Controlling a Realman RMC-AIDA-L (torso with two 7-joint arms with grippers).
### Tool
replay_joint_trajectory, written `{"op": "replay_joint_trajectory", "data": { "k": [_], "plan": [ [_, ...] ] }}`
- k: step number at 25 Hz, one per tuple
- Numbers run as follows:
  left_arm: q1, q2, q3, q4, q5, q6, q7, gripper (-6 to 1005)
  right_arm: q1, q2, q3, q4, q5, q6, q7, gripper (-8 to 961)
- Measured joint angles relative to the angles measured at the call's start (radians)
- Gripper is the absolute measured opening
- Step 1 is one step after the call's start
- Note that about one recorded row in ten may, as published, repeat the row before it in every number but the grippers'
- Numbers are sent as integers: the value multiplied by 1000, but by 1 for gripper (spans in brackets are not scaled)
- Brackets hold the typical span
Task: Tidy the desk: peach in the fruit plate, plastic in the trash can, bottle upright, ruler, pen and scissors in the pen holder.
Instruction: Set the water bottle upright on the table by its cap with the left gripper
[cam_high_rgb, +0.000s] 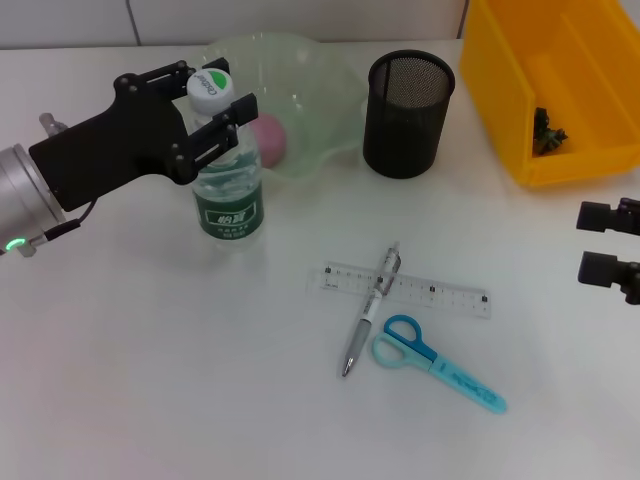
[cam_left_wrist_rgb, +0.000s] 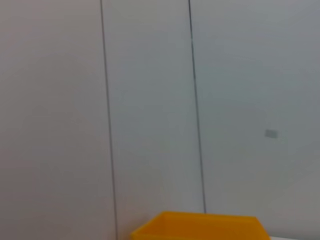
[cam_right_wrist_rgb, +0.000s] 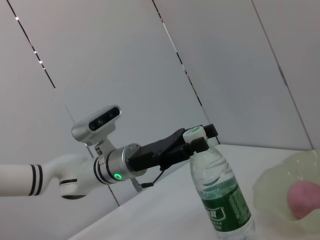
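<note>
left gripper (cam_high_rgb: 215, 108) clamps the neck of the bottle (cam_high_rgb: 226, 160), standing upright far left beside the fruit plate (cam_high_rgb: 310, 80). a sideways tug on release could topple it. right gripper (cam_high_rgb: 608, 245) waits at the right edge, fingers apart.
</note>
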Motion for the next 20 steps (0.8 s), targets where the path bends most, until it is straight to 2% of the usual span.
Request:
{"op": "replay_joint_trajectory", "data": {
  "k": [12, 20],
  "plan": [
    [4, -17, -3, -41, -1, -100, 19, 491, 8, 0, -9, 1, -5, 20, -1, 825],
    [17, -19, -11, -46, -9, -97, 38, 500, 14, 4, -7, 1, -29, 23, -1, 826]
  ]
}}
